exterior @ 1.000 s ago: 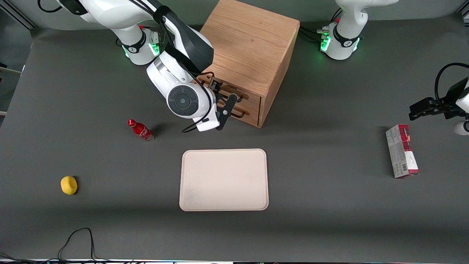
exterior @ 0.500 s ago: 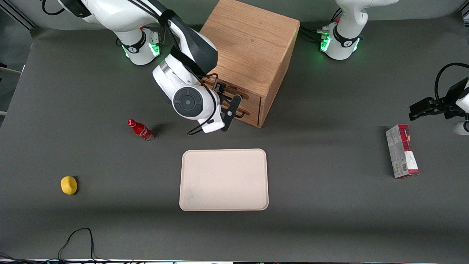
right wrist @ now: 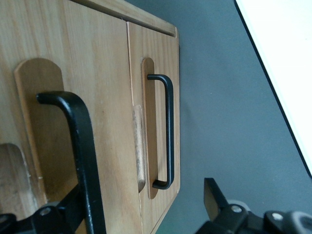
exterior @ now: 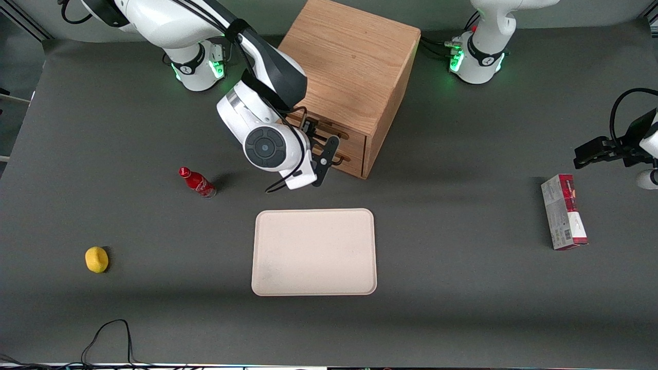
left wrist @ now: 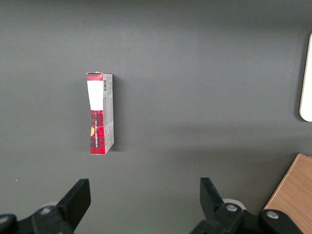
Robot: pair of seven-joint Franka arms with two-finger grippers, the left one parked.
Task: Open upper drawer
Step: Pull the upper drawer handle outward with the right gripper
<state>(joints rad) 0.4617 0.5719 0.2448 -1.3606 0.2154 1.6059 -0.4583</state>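
Dark grey matting covers the tabletop (exterior: 462, 288), with a light oak cabinet (exterior: 354, 61) standing between the two arm bases and turned a little askew, its two drawer fronts facing the front camera. The upper drawer (right wrist: 63, 97) looks fully shut, its panel flush with the one below. The right arm's tool (right wrist: 146, 209) is up against that front, fingers spread wide. In the wrist view the upper drawer's black wire handle (right wrist: 80, 141) runs just beside one finger (right wrist: 68, 207), while the other finger (right wrist: 214, 197) stands out over bare mat, near the lower drawer's handle (right wrist: 165, 131). So the bar seems to sit just inside the gap, hard by one finger and not centred.

To my eye the step in hand is seating on the handle before the pull. Done well, that means shifting the tool until the bar sits midway between the fingers, then closing firmly on the upper bar alone. The lower handle is close, so a slip downward could catch the wrong drawer. The pull should run straight out along the drawer's slide, square to the angled front; a skewed tug could bind it or drag the cabinet.

A cream tray (exterior: 314, 252) lies nearer the front camera, in the drawer's path but apart. A red bottle (exterior: 197, 183) and a yellow lemon-like fruit (exterior: 96, 259) lie toward the working arm's end, and a red and grey carton (exterior: 563, 211) toward the parked arm's end.
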